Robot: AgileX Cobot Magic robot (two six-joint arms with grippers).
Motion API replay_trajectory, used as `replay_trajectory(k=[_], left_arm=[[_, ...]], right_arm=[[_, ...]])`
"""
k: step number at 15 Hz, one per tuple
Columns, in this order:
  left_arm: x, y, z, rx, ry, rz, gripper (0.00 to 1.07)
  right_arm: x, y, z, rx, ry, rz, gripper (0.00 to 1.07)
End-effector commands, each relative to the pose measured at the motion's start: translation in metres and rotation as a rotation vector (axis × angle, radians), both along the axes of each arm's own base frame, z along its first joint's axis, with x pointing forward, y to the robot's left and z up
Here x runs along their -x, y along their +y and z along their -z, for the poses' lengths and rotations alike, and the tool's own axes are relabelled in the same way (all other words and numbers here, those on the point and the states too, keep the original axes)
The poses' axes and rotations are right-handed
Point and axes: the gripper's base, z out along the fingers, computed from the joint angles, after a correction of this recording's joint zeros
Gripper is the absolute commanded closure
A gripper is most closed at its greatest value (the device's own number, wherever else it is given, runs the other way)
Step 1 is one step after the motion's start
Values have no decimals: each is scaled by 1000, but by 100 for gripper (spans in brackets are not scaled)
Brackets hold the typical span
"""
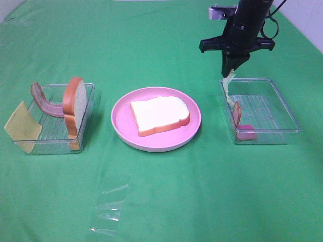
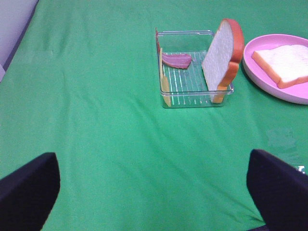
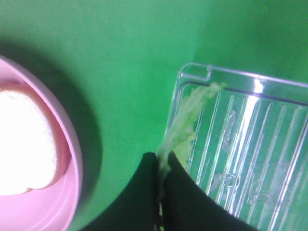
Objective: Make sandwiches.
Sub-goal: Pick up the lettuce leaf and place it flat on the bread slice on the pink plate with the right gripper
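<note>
Right wrist view: I'm clamping the right gripper [image 3: 162, 166] on lettuce [image 3: 185, 120] dangling lengthwise, on the right-arm side of the pink plate [image 3: 72, 163] and its bread slice [image 3: 24, 139].

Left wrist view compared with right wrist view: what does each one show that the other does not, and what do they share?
Only the left wrist view shows the left tray with an upright bread slice, a bacon strip and a cheese square at its wall, plus the open left gripper. Only the right wrist view shows the right tray and the lettuce pinched in the shut right gripper at that tray's edge. Both show the pink plate with a flat bread slice on it, and the green cloth.
</note>
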Motion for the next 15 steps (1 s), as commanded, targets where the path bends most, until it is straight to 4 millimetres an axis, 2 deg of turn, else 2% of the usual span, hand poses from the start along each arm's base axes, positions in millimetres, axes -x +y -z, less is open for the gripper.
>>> replay_trajectory(k=[1, 4, 6, 9, 12, 15], left_arm=[[0, -1, 0, 7, -2, 3, 9], [0, -1, 0, 7, -2, 3, 9], [0, -1, 0, 7, -2, 3, 9], [0, -1, 0, 7, -2, 3, 9], [0, -1, 0, 7, -2, 3, 9], [0, -1, 0, 7, -2, 3, 9]], right_arm=[[11, -4, -31, 22, 17, -23, 107], [18, -6, -72, 4, -79, -36, 107], [22, -7, -84, -2, -105, -36, 107], [24, -2, -85, -51, -96, -39, 107], [29, 25, -84, -130, -85, -79, 107], [40, 62, -79, -189, -68, -150, 107]])
